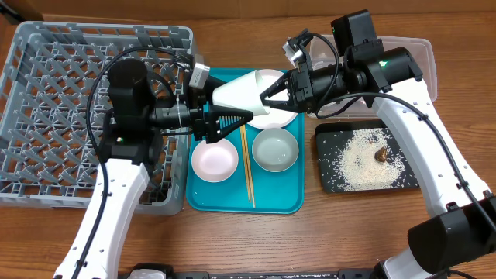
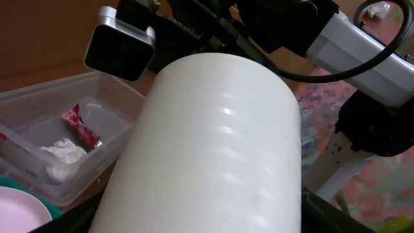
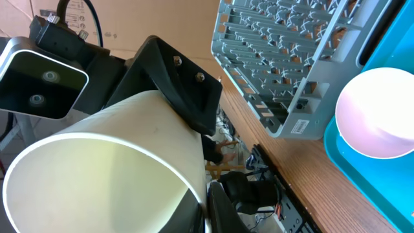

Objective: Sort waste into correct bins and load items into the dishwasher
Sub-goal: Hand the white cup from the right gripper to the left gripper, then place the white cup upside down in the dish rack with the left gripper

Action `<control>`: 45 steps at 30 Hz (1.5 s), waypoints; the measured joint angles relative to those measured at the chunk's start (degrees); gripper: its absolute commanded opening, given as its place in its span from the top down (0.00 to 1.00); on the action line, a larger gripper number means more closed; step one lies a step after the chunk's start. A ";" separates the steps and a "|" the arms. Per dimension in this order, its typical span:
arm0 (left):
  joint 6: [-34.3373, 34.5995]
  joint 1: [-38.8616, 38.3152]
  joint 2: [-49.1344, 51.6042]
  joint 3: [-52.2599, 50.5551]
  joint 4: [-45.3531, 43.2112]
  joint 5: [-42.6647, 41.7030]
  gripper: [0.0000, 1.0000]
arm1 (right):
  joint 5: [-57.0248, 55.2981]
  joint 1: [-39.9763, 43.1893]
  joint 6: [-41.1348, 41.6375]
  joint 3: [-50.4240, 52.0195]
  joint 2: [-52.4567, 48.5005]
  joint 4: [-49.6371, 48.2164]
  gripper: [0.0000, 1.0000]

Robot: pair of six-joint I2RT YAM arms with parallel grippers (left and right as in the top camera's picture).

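The small white cup hangs on its side above the teal tray, held only by its rim. My left gripper is open round its wall, which fills the left wrist view. My right gripper is shut on its rim, one finger inside, as the right wrist view shows. Under it lies the white plate. The pinkish bowl, grey-green bowl and chopsticks lie on the tray. The clear tub holds the red wrapper and tissue. Rice and the brown lump lie in the black tray.
The grey dish rack stands at the left, touching the teal tray. The clear tub is at the back right behind the black tray. Bare wooden table runs along the front.
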State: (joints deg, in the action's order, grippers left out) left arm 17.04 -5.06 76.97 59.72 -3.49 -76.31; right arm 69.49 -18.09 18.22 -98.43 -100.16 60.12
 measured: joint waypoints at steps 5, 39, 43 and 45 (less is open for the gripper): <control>0.00 0.28 0.00 0.00 0.00 -0.04 0.25 | -0.33 0.00 0.00 0.00 0.02 0.02 0.96; -8.26 21.86 0.02 2.27 47.89 37.57 0.96 | -47.36 12.57 -1.22 -0.02 0.15 18.62 0.57; -8.22 28.57 -0.02 6.01 56.72 50.29 0.96 | -55.17 15.82 -1.79 -0.04 1.20 21.16 0.57; -8.17 30.51 -0.04 7.41 58.05 54.62 0.96 | -57.09 16.79 -2.19 -0.04 1.84 22.01 0.57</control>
State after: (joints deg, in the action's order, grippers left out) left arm 8.86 25.45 76.93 67.13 54.57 -21.69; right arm 12.40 -1.30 16.03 -98.48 -98.32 82.13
